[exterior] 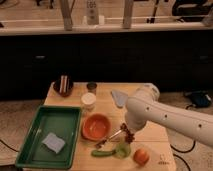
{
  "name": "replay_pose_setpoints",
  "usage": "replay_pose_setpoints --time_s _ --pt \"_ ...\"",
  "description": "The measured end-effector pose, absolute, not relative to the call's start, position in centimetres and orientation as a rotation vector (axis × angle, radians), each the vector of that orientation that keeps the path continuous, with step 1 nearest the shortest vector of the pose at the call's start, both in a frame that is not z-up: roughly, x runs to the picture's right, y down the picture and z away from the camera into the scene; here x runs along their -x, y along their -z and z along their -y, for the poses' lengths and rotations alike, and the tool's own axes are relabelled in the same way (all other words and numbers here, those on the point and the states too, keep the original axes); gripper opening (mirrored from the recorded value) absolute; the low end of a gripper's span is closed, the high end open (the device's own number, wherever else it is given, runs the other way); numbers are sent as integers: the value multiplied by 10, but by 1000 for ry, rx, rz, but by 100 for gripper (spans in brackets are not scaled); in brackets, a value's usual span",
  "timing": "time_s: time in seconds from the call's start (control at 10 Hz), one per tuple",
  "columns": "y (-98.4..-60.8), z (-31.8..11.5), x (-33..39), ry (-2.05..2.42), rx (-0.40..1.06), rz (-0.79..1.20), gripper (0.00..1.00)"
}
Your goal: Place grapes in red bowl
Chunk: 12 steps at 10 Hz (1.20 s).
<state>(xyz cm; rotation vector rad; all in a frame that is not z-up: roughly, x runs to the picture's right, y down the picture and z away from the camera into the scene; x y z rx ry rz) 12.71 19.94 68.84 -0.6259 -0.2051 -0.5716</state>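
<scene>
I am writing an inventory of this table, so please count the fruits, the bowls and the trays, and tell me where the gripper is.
Fruits: 3 (grapes, green apple, orange fruit)
Bowls: 2 (red bowl, dark brown bowl)
Trays: 1 (green tray)
Total: 6
The gripper is at the grapes, just right of the red bowl.

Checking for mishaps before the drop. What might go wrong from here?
The gripper holds the grapes above the table, right of the red bowl. A utensil lies between them, so a low sideways move may drag it or nudge the bowl. The green apple and orange fruit sit close in front, near the table edge; the arm may knock them off.
</scene>
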Motion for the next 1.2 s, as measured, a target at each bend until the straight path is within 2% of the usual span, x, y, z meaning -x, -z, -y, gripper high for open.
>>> replay_pose_setpoints --time_s 1.2 --pt "-687 -189 -33 740 618 288 1"
